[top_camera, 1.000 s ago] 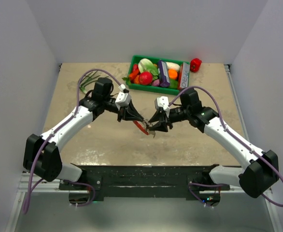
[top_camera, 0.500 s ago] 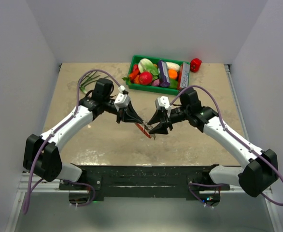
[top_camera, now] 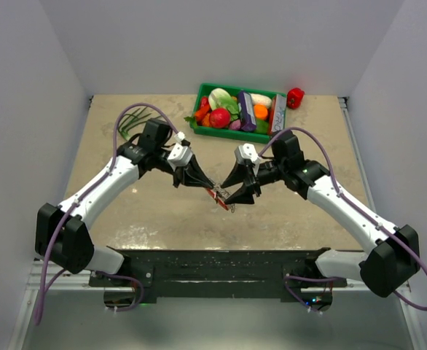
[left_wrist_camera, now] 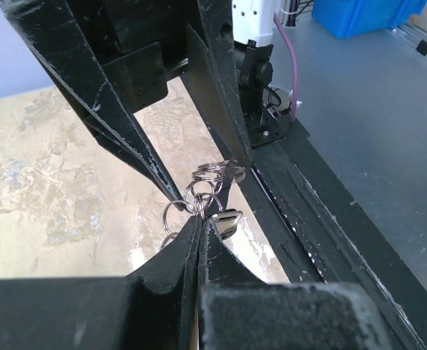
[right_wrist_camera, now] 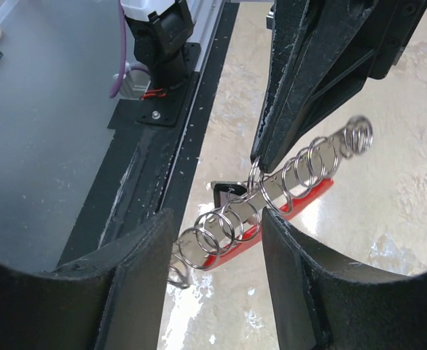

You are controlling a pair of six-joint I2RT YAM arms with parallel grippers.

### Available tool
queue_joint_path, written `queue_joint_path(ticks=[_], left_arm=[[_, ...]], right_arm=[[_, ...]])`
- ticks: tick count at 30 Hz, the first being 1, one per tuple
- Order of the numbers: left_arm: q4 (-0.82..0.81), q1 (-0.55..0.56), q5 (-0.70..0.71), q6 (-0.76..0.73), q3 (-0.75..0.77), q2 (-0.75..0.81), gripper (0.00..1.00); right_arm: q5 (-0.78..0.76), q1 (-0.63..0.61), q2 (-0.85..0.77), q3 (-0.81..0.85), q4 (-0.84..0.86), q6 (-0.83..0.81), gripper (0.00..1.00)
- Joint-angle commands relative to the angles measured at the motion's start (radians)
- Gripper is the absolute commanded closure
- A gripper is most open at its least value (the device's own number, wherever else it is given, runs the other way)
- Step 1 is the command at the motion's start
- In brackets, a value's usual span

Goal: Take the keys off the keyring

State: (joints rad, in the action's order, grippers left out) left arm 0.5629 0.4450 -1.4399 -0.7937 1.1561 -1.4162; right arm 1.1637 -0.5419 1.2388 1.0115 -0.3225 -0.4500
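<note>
Between the spread fingers of the right claw we see a silvery coil, the keyring. It runs slantwise through the gap, with its red tag just beneath it. Neither finger visibly presses on the coil, so we take this claw's fingers as apart. Opposite it, the left claw reaches in, its tips pinched together on one loop of the coil. Just beside those tips hangs a small metal clip; the keys we cannot make out. Below both claws lies the mottled table.
</note>
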Motion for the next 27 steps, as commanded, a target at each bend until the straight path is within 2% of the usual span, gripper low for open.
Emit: queue_joint_path(ticks=[1,15,27], left_arm=[[0.068,-0.006,-0.100,-0.101,0.051,-0.003,1.00],[0.120,-0.006,-0.116,-0.154,0.060,-0.012,1.00],[0.127,-0.006,-0.123,-0.162,0.065,-0.020,1.00]], right_arm=[[0.031,0.005,-0.018,0.038,0.043,0.034,0.45],[0.079,0.000,-0.033,0.058,0.014,0.027,0.44],[0.041,-0.064,-0.007,0.076,-0.088,-0.079,0.44]])
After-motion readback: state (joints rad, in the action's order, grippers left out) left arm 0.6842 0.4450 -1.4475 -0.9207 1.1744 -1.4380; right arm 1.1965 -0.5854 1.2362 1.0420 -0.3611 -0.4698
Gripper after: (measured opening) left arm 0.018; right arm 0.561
